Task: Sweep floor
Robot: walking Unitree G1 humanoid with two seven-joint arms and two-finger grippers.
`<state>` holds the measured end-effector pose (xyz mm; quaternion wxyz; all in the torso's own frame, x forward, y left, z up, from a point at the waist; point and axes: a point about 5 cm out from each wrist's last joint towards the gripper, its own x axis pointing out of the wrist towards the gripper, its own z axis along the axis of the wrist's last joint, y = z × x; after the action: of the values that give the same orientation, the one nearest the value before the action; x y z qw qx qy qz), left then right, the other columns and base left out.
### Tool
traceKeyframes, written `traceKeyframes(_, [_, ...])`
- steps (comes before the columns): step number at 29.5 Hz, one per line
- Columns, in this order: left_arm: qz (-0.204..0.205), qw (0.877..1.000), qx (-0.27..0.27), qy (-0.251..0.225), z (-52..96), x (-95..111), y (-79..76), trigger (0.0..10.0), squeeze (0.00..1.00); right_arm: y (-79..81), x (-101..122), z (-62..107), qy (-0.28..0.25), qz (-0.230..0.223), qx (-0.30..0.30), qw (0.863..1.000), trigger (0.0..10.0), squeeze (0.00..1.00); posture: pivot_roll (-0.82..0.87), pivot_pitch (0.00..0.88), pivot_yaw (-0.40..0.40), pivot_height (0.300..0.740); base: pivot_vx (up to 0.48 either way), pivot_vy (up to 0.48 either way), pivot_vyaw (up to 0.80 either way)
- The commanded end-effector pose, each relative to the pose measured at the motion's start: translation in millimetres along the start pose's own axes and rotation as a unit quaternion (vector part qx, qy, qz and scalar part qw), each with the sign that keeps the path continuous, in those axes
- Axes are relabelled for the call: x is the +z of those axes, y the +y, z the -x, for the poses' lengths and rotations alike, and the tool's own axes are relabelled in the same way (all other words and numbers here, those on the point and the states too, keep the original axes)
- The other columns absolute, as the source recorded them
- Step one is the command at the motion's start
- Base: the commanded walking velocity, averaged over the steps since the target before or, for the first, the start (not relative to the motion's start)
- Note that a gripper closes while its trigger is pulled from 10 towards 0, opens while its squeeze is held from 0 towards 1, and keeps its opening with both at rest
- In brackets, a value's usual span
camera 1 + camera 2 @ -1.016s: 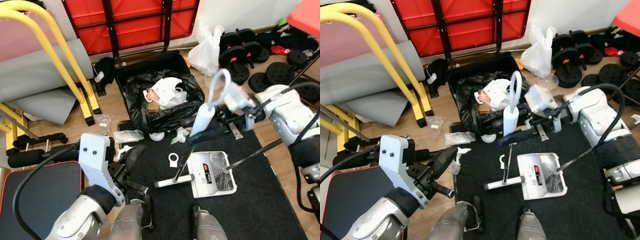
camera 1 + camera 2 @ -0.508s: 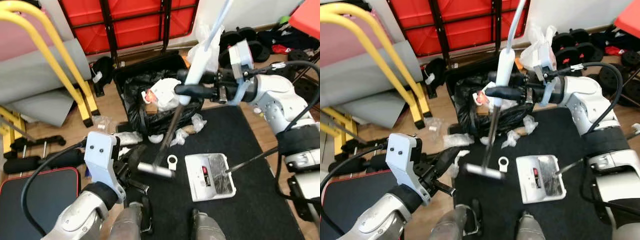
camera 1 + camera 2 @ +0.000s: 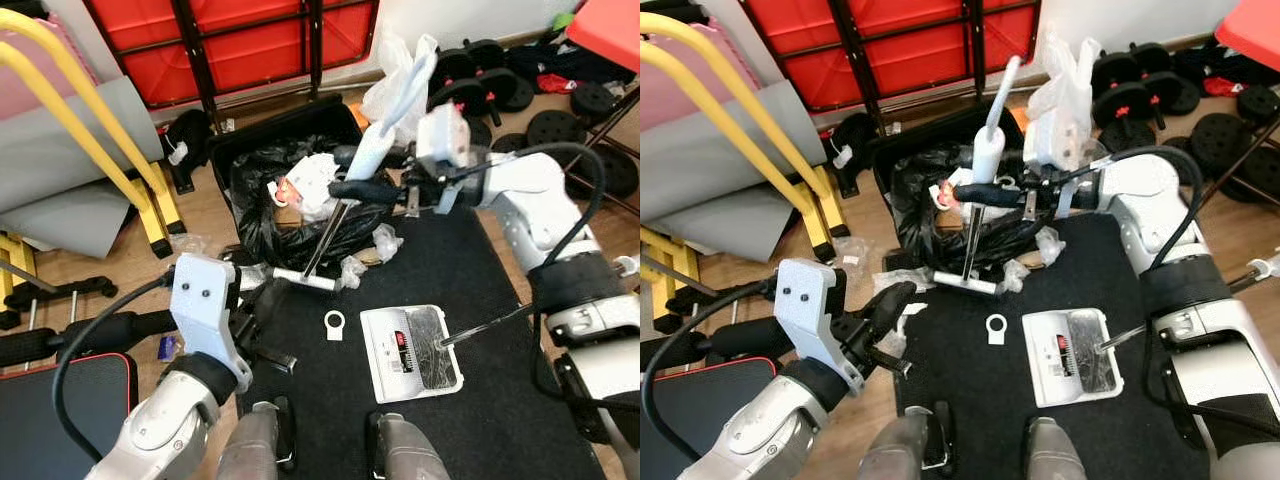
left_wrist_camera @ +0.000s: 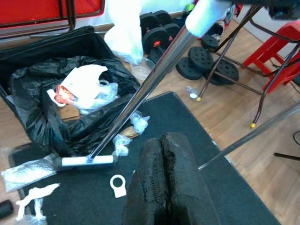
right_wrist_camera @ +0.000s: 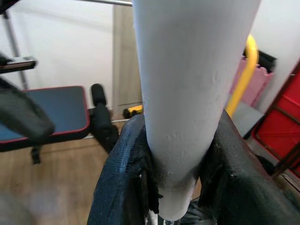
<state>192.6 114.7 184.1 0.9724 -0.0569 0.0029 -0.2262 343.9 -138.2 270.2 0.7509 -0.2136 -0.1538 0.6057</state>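
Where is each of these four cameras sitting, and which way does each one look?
Left eye view: on the head, looking down at the black mat, both arms and the feet showing.
Right eye view: the head's other eye, same scene, same broom.
Left wrist view: along the left gripper toward the trash bag.
Right wrist view: along the right gripper, fingers clamping the broom's white handle.

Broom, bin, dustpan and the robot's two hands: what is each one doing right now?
Broom: held tilted, head down at the mat's edge.
Right gripper: shut on the broom's white handle.
Left gripper: shut, holding nothing.
Bin: open, black bag holding trash.
Dustpan: flat on the black mat.
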Motion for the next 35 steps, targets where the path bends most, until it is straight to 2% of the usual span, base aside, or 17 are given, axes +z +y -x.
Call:
traceKeyframes(1, [0.001, 1.000, -0.002, 0.012, 2.0, -5, -0.2, 10.0, 0.00, 4.7, 2, -3.2, -0.009, 0.012, 0.016, 1.000, 10.0, 0.00, 0.01, 0.221, -0.012, 0.740, 0.000, 0.000, 0.00])
traceKeyframes(6, [-0.002, 1.000, -0.001, 0.012, 2.8, -6, 0.8, 10.0, 0.00, 14.1, -2, -7.3, 0.003, 0.030, 0.045, 0.999, 10.0, 0.00, 0.02, 0.220, -0.007, 0.740, 0.000, 0.000, 0.00])
traceKeyframes(22, [0.000, 1.000, -0.008, 0.015, 6.3, -8, -3.4, 10.0, 0.00, 23.2, -6, -20.8, 0.011, 0.080, 0.088, 0.993, 10.0, 0.00, 0.02, 0.220, 0.004, 0.740, 0.000, 0.000, 0.00])
traceKeyframes(23, [-0.001, 1.000, -0.010, 0.016, 8.4, -7, -4.3, 10.0, 0.00, 29.9, -11, -27.8, 0.009, 0.074, 0.113, 0.991, 10.0, 0.00, 0.03, 0.237, 0.008, 0.740, 0.000, 0.000, 0.00])
traceKeyframes(24, [-0.001, 1.000, -0.010, 0.016, 8.4, -7, -4.3, 10.0, 0.00, 29.9, -11, -27.8, 0.009, 0.074, 0.113, 0.991, 10.0, 0.00, 0.03, 0.237, 0.008, 0.740, 0.000, 0.000, 0.00])
traceKeyframes(28, [-0.001, 1.000, -0.011, 0.017, 13.1, -3, -5.4, 10.0, 0.00, 51.8, -28, -37.2, 0.010, 0.033, 0.174, 0.984, 10.0, 0.00, 0.04, 0.263, 0.015, 0.740, 0.000, 0.000, 0.00])
traceKeyframes(29, [-0.001, 1.000, -0.011, 0.017, 13.1, -3, -5.4, 10.0, 0.00, 51.8, -28, -37.2, 0.010, 0.033, 0.174, 0.984, 10.0, 0.00, 0.04, 0.263, 0.015, 0.740, 0.000, 0.000, 0.00])
traceKeyframes(31, [-0.002, 1.000, -0.011, 0.018, 14.0, -3, -5.7, 10.0, 0.00, 57.4, -34, -36.7, 0.018, 0.022, 0.190, 0.981, 10.0, 0.00, 0.05, 0.272, 0.016, 0.740, 0.000, 0.000, 0.00])
traceKeyframes(32, [-0.002, 1.000, -0.012, 0.019, 15.9, -2, -6.4, 10.0, 0.00, 65.6, -44, -30.3, 0.041, 0.008, 0.218, 0.975, 10.0, 0.00, 0.05, 0.284, 0.019, 0.740, 0.000, 0.000, 0.00])
traceKeyframes(34, [-0.002, 1.000, -0.012, 0.020, 16.6, -2, -6.7, 10.0, 0.00, 67.9, -47, -27.4, 0.049, 0.002, 0.227, 0.973, 10.0, 0.00, 0.05, 0.286, 0.020, 0.740, 0.000, 0.000, 0.00])
traceKeyframes(35, [-0.003, 1.000, -0.013, 0.021, 17.7, -2, -6.9, 10.0, 0.00, 71.1, -50, -20.6, 0.065, -0.003, 0.246, 0.967, 10.0, 0.00, 0.05, 0.291, 0.022, 0.740, 0.000, 0.000, 0.00])
